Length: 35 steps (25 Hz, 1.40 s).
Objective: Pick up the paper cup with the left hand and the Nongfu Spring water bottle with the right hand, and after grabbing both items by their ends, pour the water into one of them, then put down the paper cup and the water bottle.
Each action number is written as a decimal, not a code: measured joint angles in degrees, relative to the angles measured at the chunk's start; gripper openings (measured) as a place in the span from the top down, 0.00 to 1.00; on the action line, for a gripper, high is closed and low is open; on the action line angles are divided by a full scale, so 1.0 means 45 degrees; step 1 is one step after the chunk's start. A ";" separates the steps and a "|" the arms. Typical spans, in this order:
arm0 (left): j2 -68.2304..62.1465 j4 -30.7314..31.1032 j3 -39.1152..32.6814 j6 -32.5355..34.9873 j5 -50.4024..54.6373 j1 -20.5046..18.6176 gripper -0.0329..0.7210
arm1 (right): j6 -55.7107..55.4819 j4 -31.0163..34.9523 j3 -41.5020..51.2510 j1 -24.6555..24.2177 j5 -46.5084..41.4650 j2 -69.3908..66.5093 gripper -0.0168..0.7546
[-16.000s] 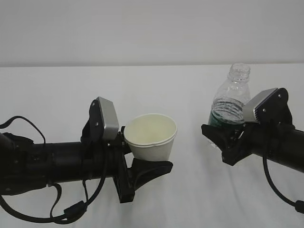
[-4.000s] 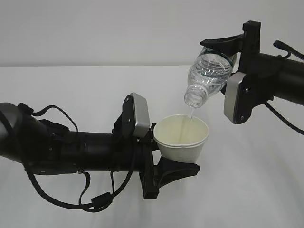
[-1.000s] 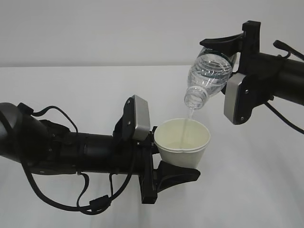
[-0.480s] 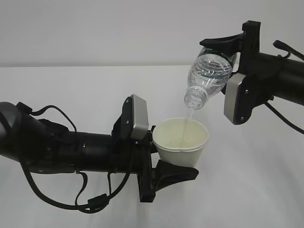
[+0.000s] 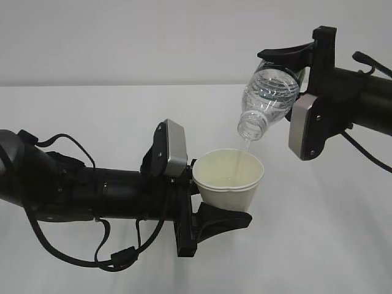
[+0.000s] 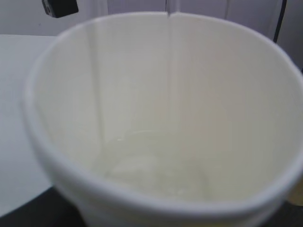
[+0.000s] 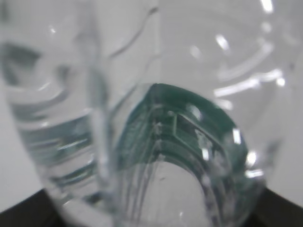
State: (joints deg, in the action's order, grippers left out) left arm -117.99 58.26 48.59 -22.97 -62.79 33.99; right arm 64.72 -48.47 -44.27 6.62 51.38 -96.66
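Note:
My left gripper [image 5: 214, 205] is shut on the white paper cup [image 5: 228, 178], held upright above the table at centre. The cup [image 6: 165, 123] fills the left wrist view, and a little water [image 6: 156, 175] lies in its bottom. My right gripper [image 5: 293, 64] is shut on the base end of the Nongfu Spring water bottle [image 5: 267, 98], which is tipped neck-down above the cup. A thin stream of water [image 5: 243, 150] falls from the bottle's mouth into the cup. The bottle's clear ribbed body and green label [image 7: 189, 137] fill the right wrist view. Both wrist views show dark fingertips at the bottom corners.
The white table [image 5: 92, 116] stretches under both arms, with a pale wall [image 5: 153, 37] behind it. Black cables [image 5: 116, 260] loop under the left arm. A cable [image 5: 367, 156] hangs from the right arm.
My left arm has drawn the cup slightly left over the last second. The bottle and right arm have stayed in place, and water keeps running into the cup.

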 joint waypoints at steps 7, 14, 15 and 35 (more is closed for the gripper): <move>0.0000 0.0094 0.0000 0.0000 -0.0177 0.0000 0.36 | 0.0000 0.0000 0.0000 0.0000 0.0028 0.0000 0.37; 0.0000 0.0115 0.0000 -0.0021 -0.0243 0.0000 0.36 | 0.0000 0.0000 0.0000 0.0000 0.0028 0.0000 0.37; 0.0000 0.0115 0.0000 -0.0021 -0.0243 0.0000 0.36 | 0.0000 0.0000 0.0000 0.0000 0.0028 0.0000 0.37; 0.0000 -0.1128 0.0000 -0.0054 0.0360 0.0553 0.36 | 0.0000 0.0022 0.0000 0.0000 0.0202 0.0000 0.37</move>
State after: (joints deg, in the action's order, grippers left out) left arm -117.99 53.19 48.59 -23.22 -61.17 36.48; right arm 64.72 -48.37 -44.27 6.62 52.29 -96.66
